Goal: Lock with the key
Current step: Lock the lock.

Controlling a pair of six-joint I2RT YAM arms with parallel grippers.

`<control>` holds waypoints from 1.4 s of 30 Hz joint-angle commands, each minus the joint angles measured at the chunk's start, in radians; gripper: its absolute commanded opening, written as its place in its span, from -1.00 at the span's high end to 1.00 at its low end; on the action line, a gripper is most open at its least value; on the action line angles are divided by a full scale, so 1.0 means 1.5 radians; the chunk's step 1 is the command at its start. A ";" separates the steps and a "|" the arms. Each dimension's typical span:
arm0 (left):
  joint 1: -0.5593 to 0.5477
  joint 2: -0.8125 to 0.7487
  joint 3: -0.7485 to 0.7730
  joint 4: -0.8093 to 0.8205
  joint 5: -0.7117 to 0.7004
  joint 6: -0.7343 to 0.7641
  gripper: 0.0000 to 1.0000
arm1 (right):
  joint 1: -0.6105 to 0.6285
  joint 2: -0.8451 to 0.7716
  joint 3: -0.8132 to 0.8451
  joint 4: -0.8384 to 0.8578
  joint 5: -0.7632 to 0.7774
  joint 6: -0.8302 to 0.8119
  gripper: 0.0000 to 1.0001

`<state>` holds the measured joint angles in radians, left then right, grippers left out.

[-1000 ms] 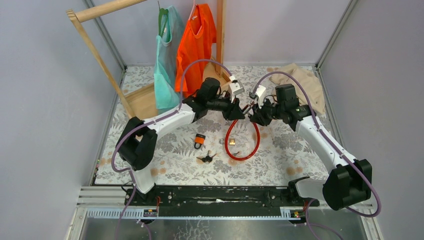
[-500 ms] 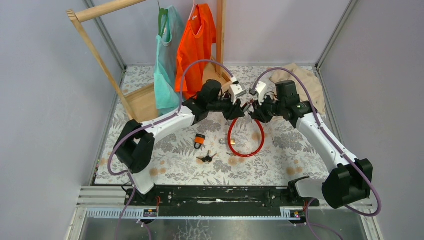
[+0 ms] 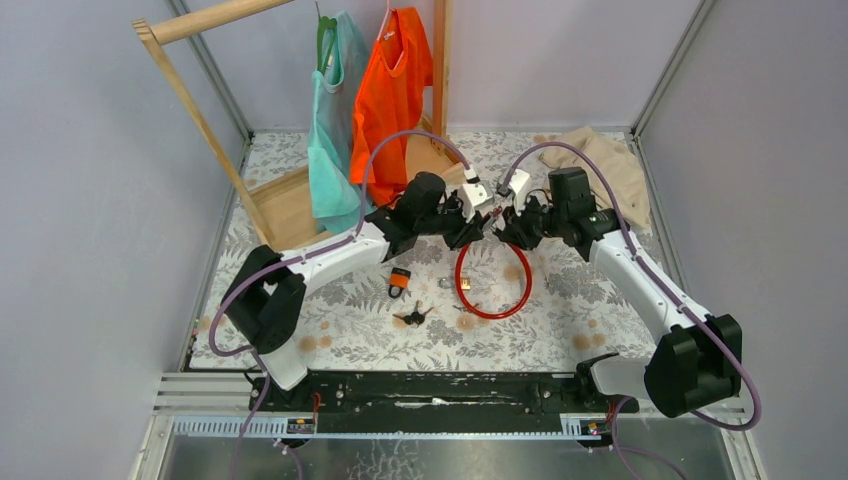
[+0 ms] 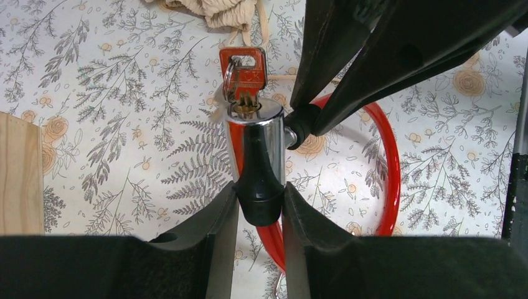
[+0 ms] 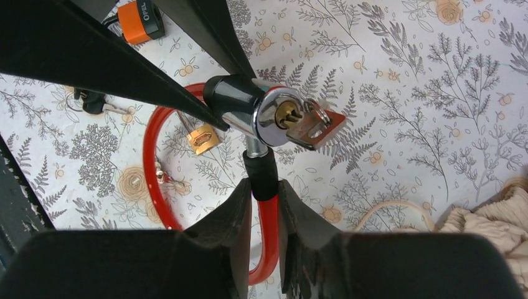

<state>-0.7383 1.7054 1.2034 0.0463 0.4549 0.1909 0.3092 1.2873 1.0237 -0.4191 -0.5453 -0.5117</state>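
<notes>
1. Top external view: the left gripper [image 3: 470, 228] and the right gripper [image 3: 505, 232] meet tip to tip above the table [image 3: 600, 300]. A red cable [image 3: 490, 317] makes a loop below them.
2. Left wrist view: the left jaws are narrow and squeeze the black end of the shiny lock barrel [image 4: 255, 143]. The key [image 4: 244, 75] sits in the keyhole at the far end.
3. Right wrist view: the right jaws are narrow and pinch the black cable tip [image 5: 260, 174]. Its silver pin [image 5: 252, 148] touches the side of the lock barrel. I cannot tell how deep it goes.
4. I think the step now is pushing the pin into the lock barrel. Next, the pin must go all the way in. Then the key must be turned, so one gripper will have to let go and take it.
</notes>
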 commanded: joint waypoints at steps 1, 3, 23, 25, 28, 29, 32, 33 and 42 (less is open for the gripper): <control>-0.030 0.005 -0.003 0.002 0.032 0.005 1.00 | 0.002 -0.019 -0.023 0.136 -0.068 0.011 1.00; -0.032 0.008 0.003 0.000 0.040 -0.001 1.00 | 0.002 -0.019 -0.038 0.155 -0.072 0.013 1.00; -0.029 0.030 0.166 -0.148 0.024 0.113 1.00 | 0.001 -0.079 -0.019 0.235 -0.005 -0.020 1.00; -0.030 0.032 0.162 -0.137 0.035 0.105 1.00 | 0.001 -0.088 -0.020 0.231 -0.002 -0.032 1.00; -0.035 0.037 0.151 -0.117 0.045 0.099 1.00 | 0.001 -0.109 -0.041 0.238 0.008 -0.065 1.00; -0.036 0.039 0.151 -0.116 0.045 0.100 1.00 | 0.001 -0.116 -0.048 0.239 0.013 -0.075 1.00; -0.038 0.037 0.146 -0.115 0.050 0.107 1.00 | 0.001 -0.132 -0.065 0.237 0.011 -0.091 1.00; -0.040 0.035 0.140 -0.114 0.051 0.111 1.00 | 0.001 -0.138 -0.074 0.239 0.007 -0.092 1.00; -0.066 0.003 0.079 -0.095 0.067 0.131 1.00 | 0.002 -0.189 -0.146 0.239 -0.037 -0.108 1.00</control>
<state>-0.7795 1.7248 1.3685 -0.1127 0.4770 0.3840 0.2932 1.0496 0.8112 -0.1745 -0.5125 -0.5949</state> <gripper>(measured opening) 0.341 0.229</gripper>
